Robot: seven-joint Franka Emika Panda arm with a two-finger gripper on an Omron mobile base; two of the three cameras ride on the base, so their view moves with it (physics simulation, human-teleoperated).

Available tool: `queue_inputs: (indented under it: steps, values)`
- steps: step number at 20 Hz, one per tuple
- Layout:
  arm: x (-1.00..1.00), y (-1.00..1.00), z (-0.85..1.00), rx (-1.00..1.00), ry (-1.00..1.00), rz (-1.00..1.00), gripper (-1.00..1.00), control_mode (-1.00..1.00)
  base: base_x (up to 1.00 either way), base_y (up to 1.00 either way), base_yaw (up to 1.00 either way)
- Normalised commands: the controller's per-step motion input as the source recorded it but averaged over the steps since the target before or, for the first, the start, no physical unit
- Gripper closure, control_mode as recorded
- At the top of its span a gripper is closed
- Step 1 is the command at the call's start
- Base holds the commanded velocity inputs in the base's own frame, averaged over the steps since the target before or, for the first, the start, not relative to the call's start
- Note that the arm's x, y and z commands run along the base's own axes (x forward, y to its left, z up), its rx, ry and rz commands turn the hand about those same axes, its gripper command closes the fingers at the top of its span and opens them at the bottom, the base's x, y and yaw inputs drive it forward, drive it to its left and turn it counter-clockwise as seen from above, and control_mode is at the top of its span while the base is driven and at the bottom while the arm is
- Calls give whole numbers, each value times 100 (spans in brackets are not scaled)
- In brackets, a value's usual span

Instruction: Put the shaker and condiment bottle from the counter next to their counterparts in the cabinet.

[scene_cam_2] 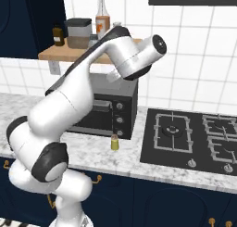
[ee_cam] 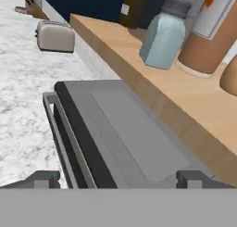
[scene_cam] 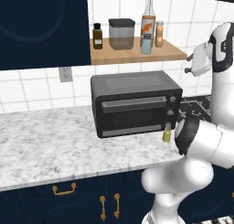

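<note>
Two dark fingertips of the gripper [ee_cam: 118,179] are standing wide apart, holding nothing, over the black toaster oven [ee_cam: 125,142]. I'm seeing the tan-orange shaker [scene_cam: 159,34] already sitting on the light-wood shelf [scene_cam: 137,54] beside the pale blue shaker [ee_cam: 164,34]. I'm now dropping for the yellow-green condiment bottle [scene_cam_2: 114,142] at the oven's front corner, staying clear of the oven. No writing is legible on the orange-labelled bottle [scene_cam: 147,15].

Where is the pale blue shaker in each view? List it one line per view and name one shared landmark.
Left base view: pale blue shaker on the wooden shelf, upper middle, in front of the tall clear bottle.
Right base view: not in it; the arm covers that part of the shelf.
Hand view: upper right, standing on the shelf.
Shared landmark: the black toaster oven under the shelf.
</note>
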Motion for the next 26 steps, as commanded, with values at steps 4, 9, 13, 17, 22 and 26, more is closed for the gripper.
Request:
queue_inputs:
  steps: [4,9,13,17,22,26]
  values:
    - [-100,-4,-47,11,-16,0,-100,-100,0,0,0]
    - [-77,-9,-42,9,-14,3,-100,-100,0,0,0]
    - [-61,-17,-40,10,-2,-6,-100,-100,0,0,0]
    - [-49,-21,-48,20,3,-12,-100,-100,0,0,0]
    - [-31,-17,-51,21,9,-15,-100,-100,0,0,0]
    - [-41,0,-36,27,6,-14,-100,-100,0,0,0]
